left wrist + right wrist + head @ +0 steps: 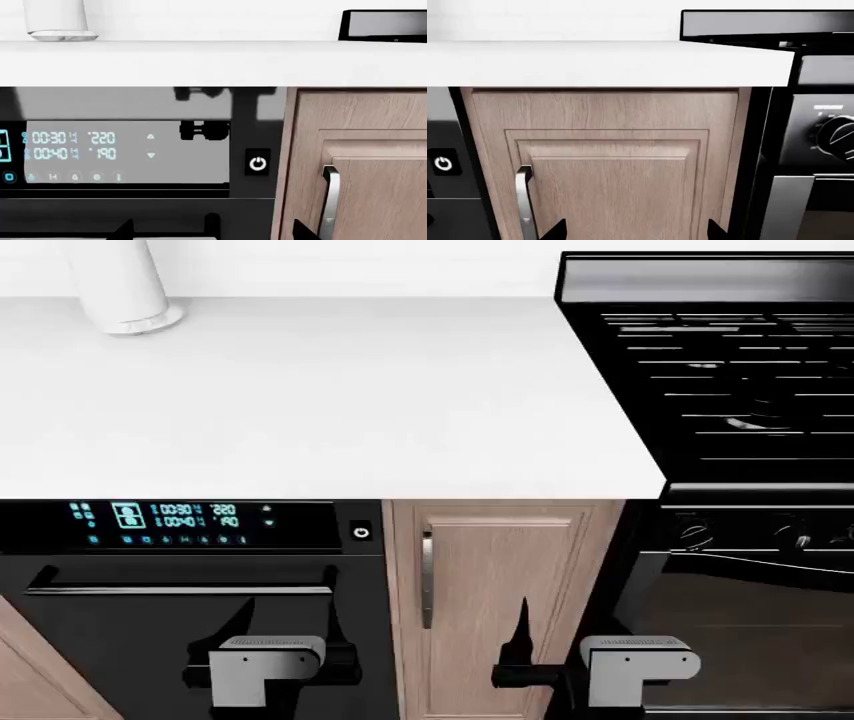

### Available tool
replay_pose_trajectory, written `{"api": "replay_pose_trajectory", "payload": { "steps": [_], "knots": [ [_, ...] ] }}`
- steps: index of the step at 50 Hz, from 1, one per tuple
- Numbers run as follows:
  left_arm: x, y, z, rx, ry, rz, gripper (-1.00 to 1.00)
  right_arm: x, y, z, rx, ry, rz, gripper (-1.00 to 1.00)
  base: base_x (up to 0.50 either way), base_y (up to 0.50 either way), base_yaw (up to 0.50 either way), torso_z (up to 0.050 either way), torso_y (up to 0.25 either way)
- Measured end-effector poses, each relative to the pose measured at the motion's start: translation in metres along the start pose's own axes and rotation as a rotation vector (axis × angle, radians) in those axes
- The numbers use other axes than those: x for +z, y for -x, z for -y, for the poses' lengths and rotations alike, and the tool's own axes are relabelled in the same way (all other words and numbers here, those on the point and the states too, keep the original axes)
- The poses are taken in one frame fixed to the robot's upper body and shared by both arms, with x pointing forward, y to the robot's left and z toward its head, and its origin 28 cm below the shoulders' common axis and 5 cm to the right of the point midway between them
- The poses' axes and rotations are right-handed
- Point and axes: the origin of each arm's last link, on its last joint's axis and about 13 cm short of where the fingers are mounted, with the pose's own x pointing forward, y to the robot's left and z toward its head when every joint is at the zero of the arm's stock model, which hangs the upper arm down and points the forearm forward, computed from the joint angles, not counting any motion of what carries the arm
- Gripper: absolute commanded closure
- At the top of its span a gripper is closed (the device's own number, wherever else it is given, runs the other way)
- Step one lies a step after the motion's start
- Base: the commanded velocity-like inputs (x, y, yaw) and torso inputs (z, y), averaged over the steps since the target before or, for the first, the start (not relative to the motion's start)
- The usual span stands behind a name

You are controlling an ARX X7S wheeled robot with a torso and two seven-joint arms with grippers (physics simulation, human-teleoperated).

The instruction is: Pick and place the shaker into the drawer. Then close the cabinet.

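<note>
The shaker is not in view in any frame, and no drawer shows. My left gripper (288,618) hangs open and empty below the counter, in front of the black oven (174,640). In the left wrist view its two dark fingertips (127,231) stand wide apart. My right gripper (567,630) is open and empty in front of the narrow wooden door (501,590). In the right wrist view its fingertips (557,231) frame the door (607,165), which is shut.
The white countertop (334,390) holds a white cylinder (123,285) at the back left. A black gas stove (721,370) stands at the right. The door has a steel bar handle (427,578). The oven has a lit display (174,523) and a bar handle (174,590).
</note>
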Motion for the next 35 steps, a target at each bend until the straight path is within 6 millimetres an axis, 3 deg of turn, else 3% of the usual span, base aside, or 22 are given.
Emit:
{"api": "replay_pose_trajectory", "payload": {
  "steps": [27, 29, 31, 35],
  "knots": [
    [-0.006, -0.007, 0.005, -0.025, -0.015, -0.032, -1.00, 0.001, -0.001, 0.004, -0.040, 0.005, -0.015, -1.00, 0.00, 0.44, 0.00, 0.000, 0.000],
    [0.002, -0.015, 0.005, -0.019, -0.012, -0.033, -1.00, 0.012, -0.008, 0.007, -0.053, 0.003, -0.009, -1.00, 0.00, 0.00, 0.00, 0.000, 0.000],
    [0.021, -0.030, 0.006, -0.017, -0.009, -0.015, -1.00, 0.034, -0.023, 0.013, -0.068, 0.006, 0.021, -1.00, 0.00, 0.00, 0.00, 0.000, 0.000],
    [0.087, -0.078, 0.008, -0.011, 0.013, 0.040, -1.00, 0.103, -0.067, 0.025, -0.085, 0.036, 0.090, -1.00, 0.00, 0.00, 0.00, 0.000, 0.000]
  ]
}}
